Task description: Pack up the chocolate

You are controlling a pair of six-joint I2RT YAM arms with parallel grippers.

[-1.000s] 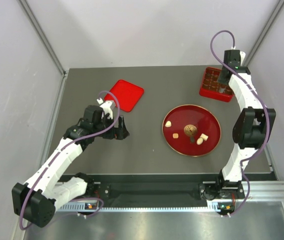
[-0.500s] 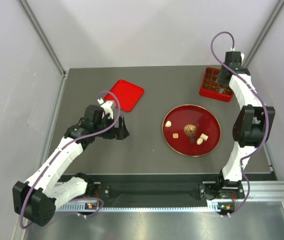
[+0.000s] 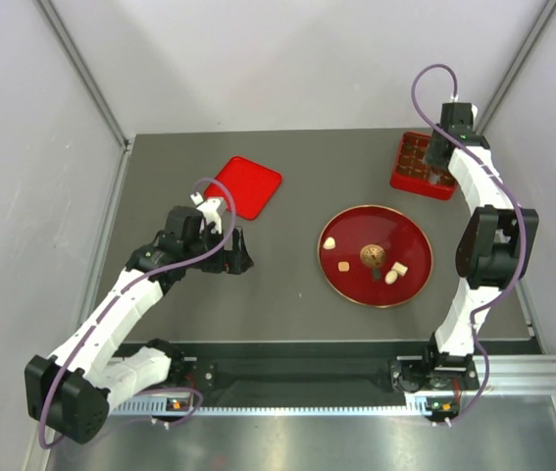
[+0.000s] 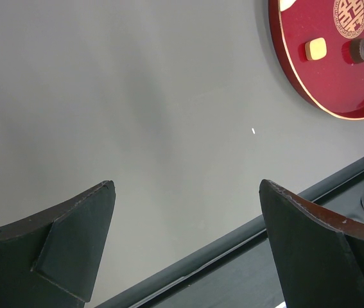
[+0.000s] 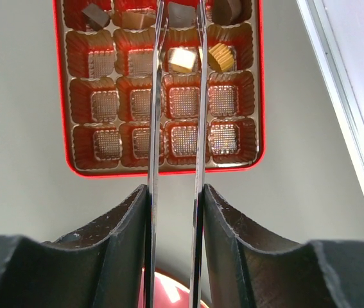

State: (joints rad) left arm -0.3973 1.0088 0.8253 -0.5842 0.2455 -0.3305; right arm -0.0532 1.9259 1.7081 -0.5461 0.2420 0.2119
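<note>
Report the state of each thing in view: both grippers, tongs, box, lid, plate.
Left gripper: open, empty, over bare table.
Right gripper: shut on the tongs.
Tongs: arms slightly apart, tips either side of a cream chocolate.
Box: open, near two rows empty, some pieces in the far rows.
Red lid: off, flat on the table.
Plate: a few pieces not yet packed.

A round red plate [image 3: 395, 235] sits right of centre on the dark table [image 3: 287, 294], holding 4 pale chocolate pieces [image 3: 328, 242] around a gold emblem [image 3: 372, 257]. A flat red lid [image 3: 248, 186] lies at the back left, with the left gripper [image 3: 235, 253] near its front edge. The right gripper [image 3: 441, 172] hangs over the red compartment box [image 3: 410, 165] at the back right.
</note>
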